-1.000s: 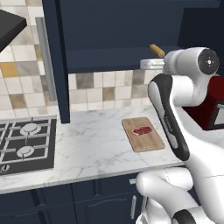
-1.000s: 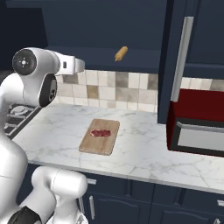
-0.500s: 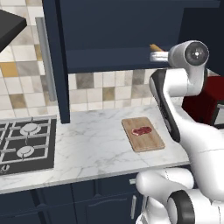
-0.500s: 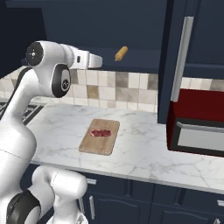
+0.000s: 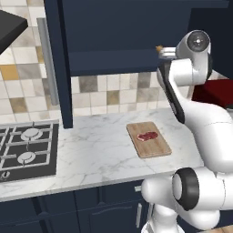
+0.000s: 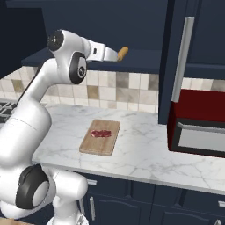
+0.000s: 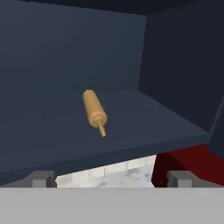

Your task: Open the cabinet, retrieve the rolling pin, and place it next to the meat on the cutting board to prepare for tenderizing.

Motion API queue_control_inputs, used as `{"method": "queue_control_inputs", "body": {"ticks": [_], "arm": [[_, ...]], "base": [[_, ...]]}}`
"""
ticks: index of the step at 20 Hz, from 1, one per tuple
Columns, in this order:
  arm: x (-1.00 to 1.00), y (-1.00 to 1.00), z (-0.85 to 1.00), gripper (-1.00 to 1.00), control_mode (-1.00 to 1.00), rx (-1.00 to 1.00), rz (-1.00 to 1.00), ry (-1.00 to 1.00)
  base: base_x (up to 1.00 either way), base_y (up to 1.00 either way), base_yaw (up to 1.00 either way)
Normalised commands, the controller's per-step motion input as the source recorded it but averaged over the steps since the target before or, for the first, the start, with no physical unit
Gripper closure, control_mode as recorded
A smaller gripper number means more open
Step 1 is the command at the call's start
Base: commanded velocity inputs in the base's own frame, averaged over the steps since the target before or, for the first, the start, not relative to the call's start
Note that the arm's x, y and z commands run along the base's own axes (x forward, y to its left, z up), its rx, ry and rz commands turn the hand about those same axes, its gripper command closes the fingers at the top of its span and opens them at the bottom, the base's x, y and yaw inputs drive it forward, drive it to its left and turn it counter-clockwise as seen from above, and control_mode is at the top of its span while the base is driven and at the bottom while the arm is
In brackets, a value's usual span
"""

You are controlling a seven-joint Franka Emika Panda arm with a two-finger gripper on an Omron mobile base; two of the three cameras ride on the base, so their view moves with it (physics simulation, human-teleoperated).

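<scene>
- Matte navy cabinet [image 6: 145, 26] stands open, its flat doors swung wide, each with a long brushed-silver bar handle [image 6: 182, 59].
- Slim tan wooden rolling pin [image 7: 95, 110], a smooth cylinder with a narrow peg handle, lies on the cabinet's dark bottom shelf [image 7: 131, 127].
- Tool [image 7: 111, 178] is raised to shelf level in front of the pin, its 2 fingers spread fully apart, holding and touching nothing.
- On the white veined marble counter [image 5: 100, 152], a thin light-brown cutting board [image 5: 149, 139] with rounded corners carries a small flat red steak [image 5: 148, 135], pale-marbled.
- Glossy beige-and-tan tiles [image 5: 113, 91] back the counter.
</scene>
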Motion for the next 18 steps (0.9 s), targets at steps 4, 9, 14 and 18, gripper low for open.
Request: {"method": "queue_control_inputs", "body": {"ticks": [4, 9, 14, 18], "arm": [[0.30, -0.34, 0.00, -1.00, -1.00, 0.01, 0.04, 0.04], [0.24, -0.25, -0.01, -1.00, -1.00, 0.01, 0.06, 0.00], [0.04, -0.07, -0.15, -1.00, -1.00, 0.01, 0.08, -0.12], [0.00, 0.00, -0.10, -1.00, -1.00, 0.01, 0.10, -0.09]], "base": [[0.00, 0.00, 0.00], [0.00, 0.00, 0.00], [0.00, 0.00, 0.00], [0.00, 0.00, 0.00]]}}
